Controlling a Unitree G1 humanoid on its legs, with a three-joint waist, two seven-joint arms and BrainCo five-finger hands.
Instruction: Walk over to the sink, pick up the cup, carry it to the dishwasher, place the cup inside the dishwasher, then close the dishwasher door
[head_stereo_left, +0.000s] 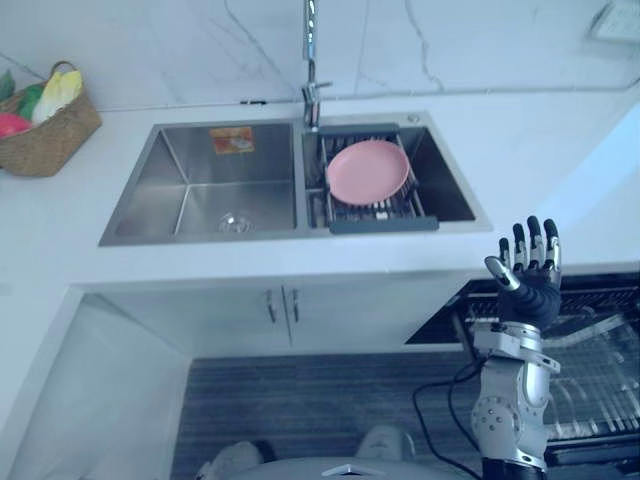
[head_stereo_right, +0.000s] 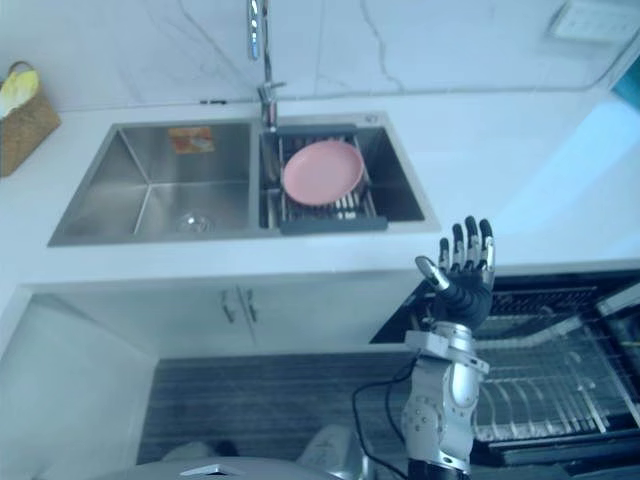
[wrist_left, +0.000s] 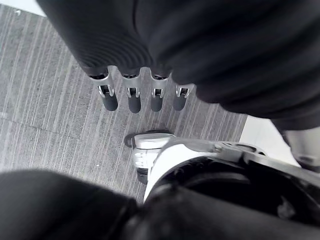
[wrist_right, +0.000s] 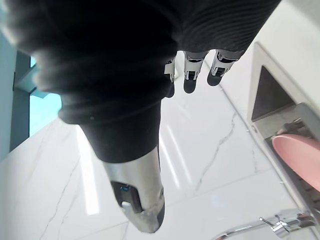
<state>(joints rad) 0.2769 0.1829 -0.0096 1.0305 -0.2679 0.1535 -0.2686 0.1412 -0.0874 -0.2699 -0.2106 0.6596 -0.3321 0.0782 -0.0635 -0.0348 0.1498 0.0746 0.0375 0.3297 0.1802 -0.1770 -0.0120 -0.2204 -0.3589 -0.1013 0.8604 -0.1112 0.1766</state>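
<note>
Upright before the front edge of the counter (head_stereo_left: 530, 170), the right hand (head_stereo_left: 530, 282) has its fingers straight and spread, the palm turned toward the sink (head_stereo_left: 180, 190), and it holds nothing. The left hand (wrist_left: 109, 97) hangs low over the floor, fingers straight and empty too.

What lies in the sink is a pink plate (head_stereo_left: 367, 171) rather than a cup. It rests nearly flat on a dark rack (head_stereo_left: 385, 222) over the right basin, below the faucet (head_stereo_left: 311, 60).

From the right hand the plate lies forward and to the left, across the counter's edge. Being round, it offers no long axis to line up with. The right hand is clearly the nearer one, so the reach is likely its job. The dishwasher (head_stereo_left: 600, 370) stands open just below and to the right of that hand.
</note>
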